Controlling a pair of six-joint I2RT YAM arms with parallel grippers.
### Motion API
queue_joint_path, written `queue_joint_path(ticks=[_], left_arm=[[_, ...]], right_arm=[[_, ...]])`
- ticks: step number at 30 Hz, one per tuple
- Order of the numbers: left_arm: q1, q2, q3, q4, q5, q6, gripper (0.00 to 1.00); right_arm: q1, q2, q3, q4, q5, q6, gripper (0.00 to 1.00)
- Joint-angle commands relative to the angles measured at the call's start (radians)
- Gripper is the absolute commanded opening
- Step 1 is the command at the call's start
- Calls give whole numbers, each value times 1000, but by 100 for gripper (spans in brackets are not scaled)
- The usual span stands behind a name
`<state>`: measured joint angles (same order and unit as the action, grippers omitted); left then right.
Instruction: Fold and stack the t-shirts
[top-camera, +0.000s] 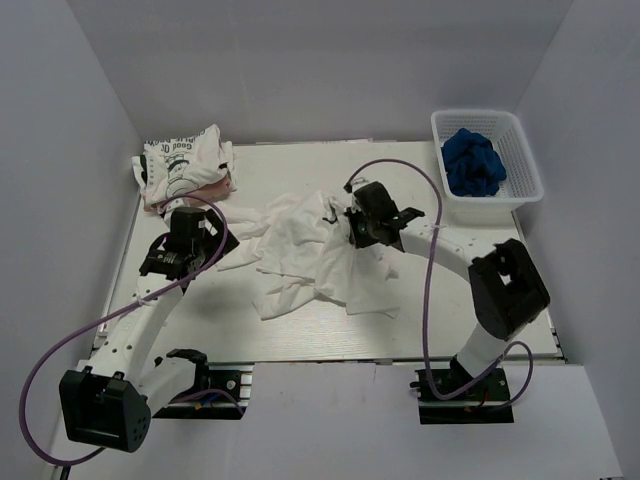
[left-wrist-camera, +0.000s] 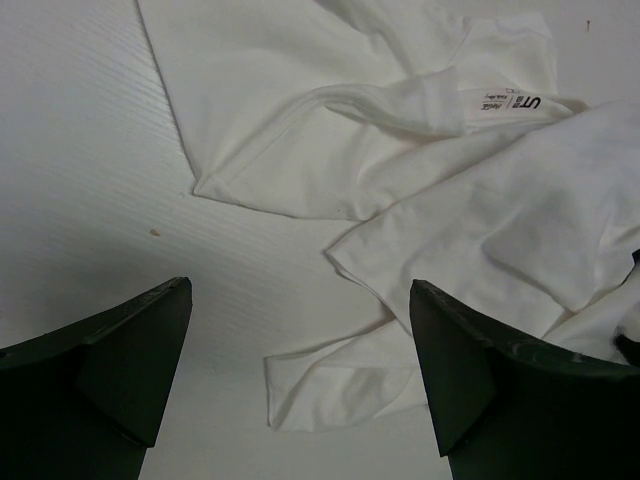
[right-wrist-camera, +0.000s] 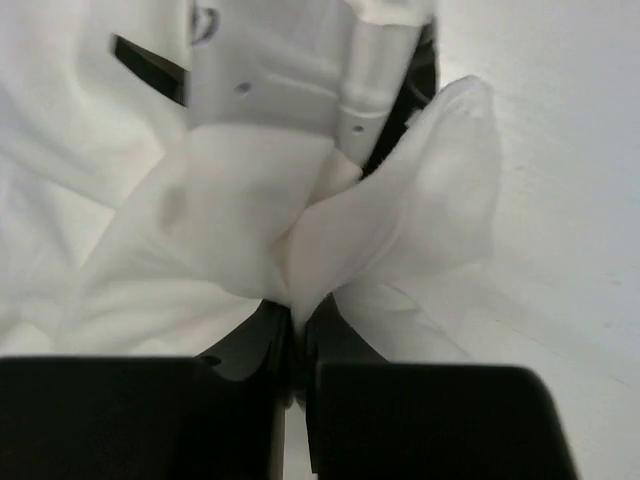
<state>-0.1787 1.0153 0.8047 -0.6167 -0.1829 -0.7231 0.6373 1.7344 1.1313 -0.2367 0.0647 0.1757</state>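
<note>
Done: folded stack (top-camera: 185, 160) sitting far left.
Now: right gripper (right-wrist-camera: 298, 315) clamping white t-shirt (top-camera: 310, 260) mid-worktop; left gripper (left-wrist-camera: 300, 290) hovering, fingers apart.
Remaining: navy t-shirt (top-camera: 473, 163) lying in basket (top-camera: 478, 114).

The neck label (left-wrist-camera: 505, 102) of the crumpled white t-shirt (left-wrist-camera: 300, 60) reads "UT"; the smaller script beside it is illegible. Black lettering on the folded t-shirt (top-camera: 185, 160) seems to include "GOOD".

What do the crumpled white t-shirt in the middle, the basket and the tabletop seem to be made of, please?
The white t-shirt looks like soft matte knit cloth, probably cotton: it creases and has stitched hems. The basket seems rigid white plastic, with a moulded lattice wall. The tabletop is a hard white sheet with fine ribs; material unclear.
</note>
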Motion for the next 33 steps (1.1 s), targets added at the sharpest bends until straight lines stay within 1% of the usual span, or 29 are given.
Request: queue_joint_path(ticks=[1, 4, 5, 7, 8, 9, 10, 11, 12, 13, 14, 15, 17, 18, 19, 20, 22, 23, 24, 25, 26, 27, 28, 29, 30, 31, 33], left_arm=[[-2, -26, -4, 14, 8, -6, 100], [-2, -26, -13, 32, 8, -6, 100], [-2, -26, -13, 32, 17, -6, 100], [-2, -15, -22, 43, 17, -6, 100], [-2, -3, -22, 43, 17, -6, 100], [-2, 8, -13, 43, 17, -6, 100], [-2, 8, -13, 43, 17, -6, 100], [7, 17, -13, 43, 17, -6, 100], [7, 17, -4, 43, 17, -6, 100], [7, 28, -4, 43, 7, -6, 100], [7, 28, -4, 43, 7, -6, 100], [7, 37, 5, 43, -4, -6, 100], [7, 48, 17, 43, -20, -6, 100], [7, 61, 17, 43, -35, -6, 100], [7, 71, 28, 34, -47, -6, 100], [7, 80, 40, 34, -47, -6, 100], [7, 106, 51, 21, -65, -6, 100], [7, 115, 63, 11, -66, -6, 100], [7, 124, 64, 11, -75, -6, 100], [7, 143, 74, 11, -84, -6, 100], [7, 153, 89, -12, -84, -6, 100], [7, 172, 103, -23, -99, -19, 100], [7, 172, 103, -23, -99, -19, 100], [7, 183, 117, -23, -99, -19, 100], [7, 198, 117, -23, -99, -19, 100], [7, 198, 126, -23, -99, -19, 100], [7, 207, 126, -23, -90, -19, 100]], right_arm=[[2, -222, 93, 43, 127, 19, 0], [-7, -303, 165, 34, 228, 7, 0], [-8, -312, 233, 30, 271, 5, 0], [-27, -322, 292, 10, 313, -21, 0], [-40, -317, 391, 2, 332, -19, 0], [-59, -312, 422, 4, 381, -44, 0], [-80, -288, 493, 2, 408, -51, 0], [-93, -277, 528, 2, 432, -57, 0], [-119, -273, 591, 35, 502, -80, 0], [-149, -263, 648, 40, 524, -90, 0], [-163, -244, 668, 78, 546, -103, 0], [-215, -233, 743, 94, 555, -132, 0], [-241, -188, 800, 158, 569, -166, 0], [-272, -179, 884, 178, 572, -226, 0], [-298, -146, 906, 194, 581, -258, 0], [-315, -132, 930, 259, 577, -300, 0], [-372, -73, 978, 328, 499, -367, 0], [-404, -56, 1017, 338, 477, -377, 0], [-418, 5, 1041, 335, 443, -383, 0], [-432, 28, 1086, 326, 431, -380, 0], [-473, 51, 1122, 317, 416, -392, 0], [-497, 109, 1133, 310, 397, -374, 0], [-498, 125, 1122, 304, 373, -374, 0], [-542, 152, 1110, 300, 351, -360, 0], [-557, 177, 1098, 289, 327, -323, 0], [-591, 201, 1052, 286, 299, -306, 0], [-669, 240, 1018, 272, 233, -221, 0]])
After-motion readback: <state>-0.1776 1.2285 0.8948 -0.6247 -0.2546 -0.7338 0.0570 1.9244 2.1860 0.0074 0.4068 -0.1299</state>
